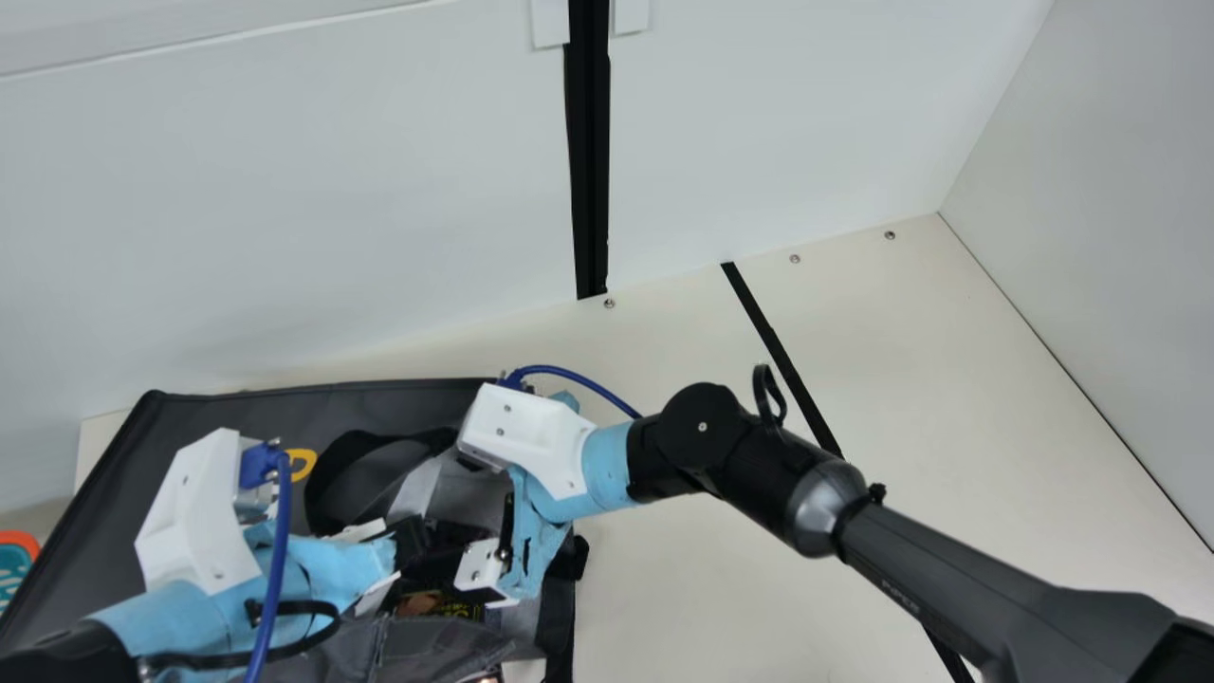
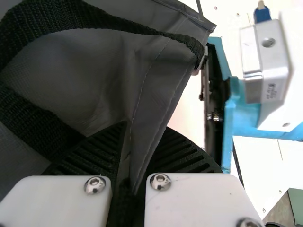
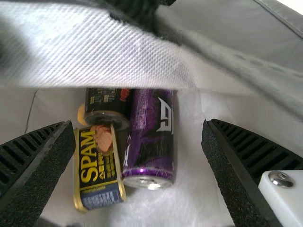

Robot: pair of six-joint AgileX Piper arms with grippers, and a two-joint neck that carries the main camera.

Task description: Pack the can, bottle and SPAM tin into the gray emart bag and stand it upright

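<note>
In the main view, the gray bag [image 1: 104, 512] is on the cream surface [image 1: 702, 607], a yellow mark [image 1: 301, 463] on its fabric. The left claw [image 1: 410, 548] comes in low over the bag from the lower left, its arm reaching toward the bag's middle. The right arm slants in from the lower right, bends at a black joint [image 1: 702, 427], and has the right claw [image 1: 460, 560] angled down at the bag, facing the left one. A teal and orange thing [image 1: 17, 555] sits at the far left, beyond the bag. In the left wrist view, the left claw [image 2: 147, 137] is clamped on a folded, stitched edge of the bag, the gray fabric running between its ribbed fingers; two stretches of black strap [image 2: 102, 18] cross the bag beside it. In the right wrist view, the right claw [image 3: 137, 125] is wide apart with nothing gripped; I cannot tell whether it touches the bag. Three items lie close together inside the bag, against its pale lining [image 3: 194, 189]: one SPAM tin [image 3: 98, 165], one purple can [image 3: 150, 137] beside it, and one dark cylinder [image 3: 108, 105], partly hidden by a pale fold of the bag.
</note>
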